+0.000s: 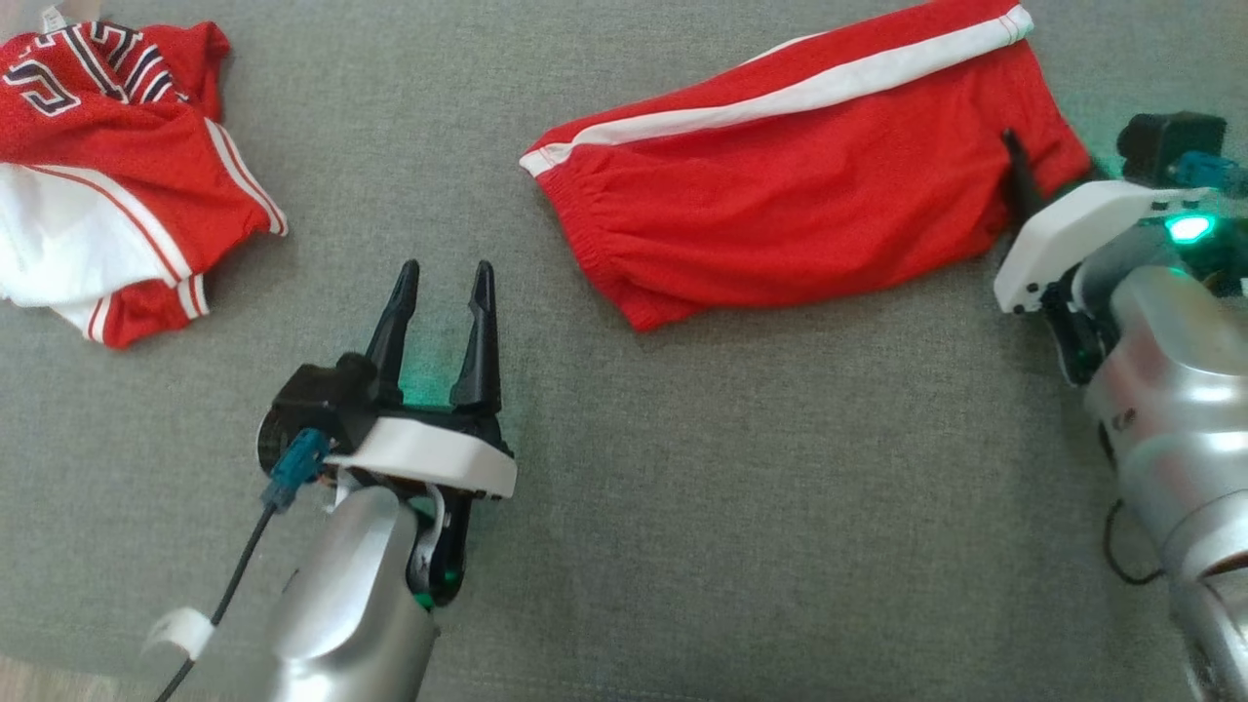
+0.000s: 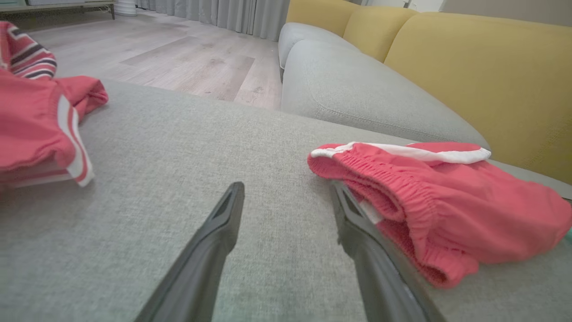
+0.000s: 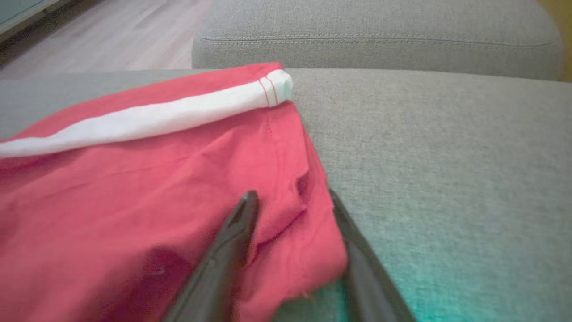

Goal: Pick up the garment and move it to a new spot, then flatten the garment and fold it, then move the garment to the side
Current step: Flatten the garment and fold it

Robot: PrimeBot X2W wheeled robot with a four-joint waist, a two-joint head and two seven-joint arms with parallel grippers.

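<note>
Left hand (image 1: 446,278): fingers wide apart, nothing between them, held low over bare grey sofa seat (image 1: 731,507). Near the elastic waistband end of the red shorts (image 1: 799,195), apart from it in the head view.

Right hand (image 3: 291,197): fingers apart, astride the lower corner of the shorts' leg hem. One finger over the red cloth, the other at the cloth's edge on the bare-seat side. Cloth loose and rumpled between them, not seen pinched.

Red shorts: lying on the sofa seat between the two hands, waistband toward the left hand, leg hem toward the right. White stripe along the far edge, from waistband to hem.

Red and white jersey (image 1: 107,166): crumpled on the same seat, beyond the left hand, well apart from the shorts.

Beyond the seat: a second grey cushion (image 2: 366,98), yellow backrest (image 2: 491,80), wooden floor (image 2: 178,58).
</note>
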